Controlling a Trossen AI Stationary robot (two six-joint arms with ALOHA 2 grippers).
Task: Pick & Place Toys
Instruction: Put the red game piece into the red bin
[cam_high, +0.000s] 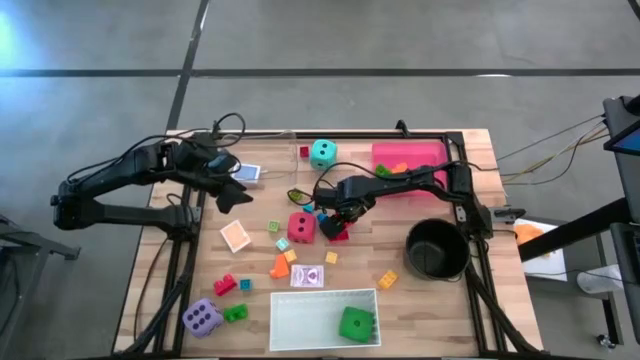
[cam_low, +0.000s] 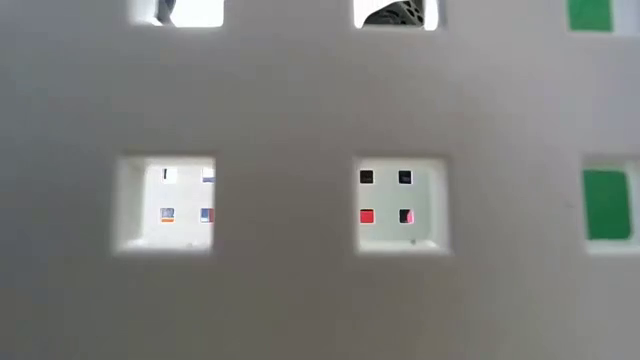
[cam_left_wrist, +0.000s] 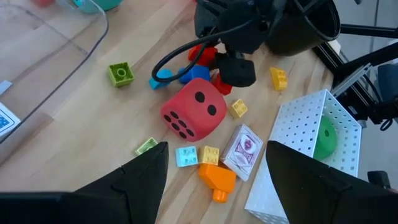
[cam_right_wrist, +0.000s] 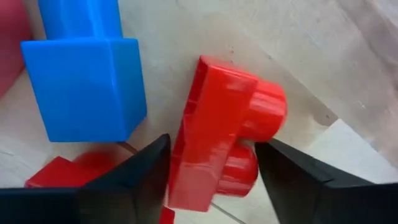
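Green soft die (cam_high: 357, 324) sits in white perforated tray (cam_high: 290, 318) at worktop's front edge, so barely started. Red (cam_high: 301, 226), teal (cam_high: 322, 153), purple (cam_high: 201, 318) dice plus blocks lie loose. Right pincer (cam_right_wrist: 211, 171) straddles red plastic block (cam_right_wrist: 214, 149) mid-worktop, jaws not clamped yet. Left pincer (cam_left_wrist: 214, 171) open, idle near left edge.

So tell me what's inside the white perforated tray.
The white perforated tray holds one green die near its right end. The rest of its floor looks bare from above; nothing else shows, though anything under the die is hidden.
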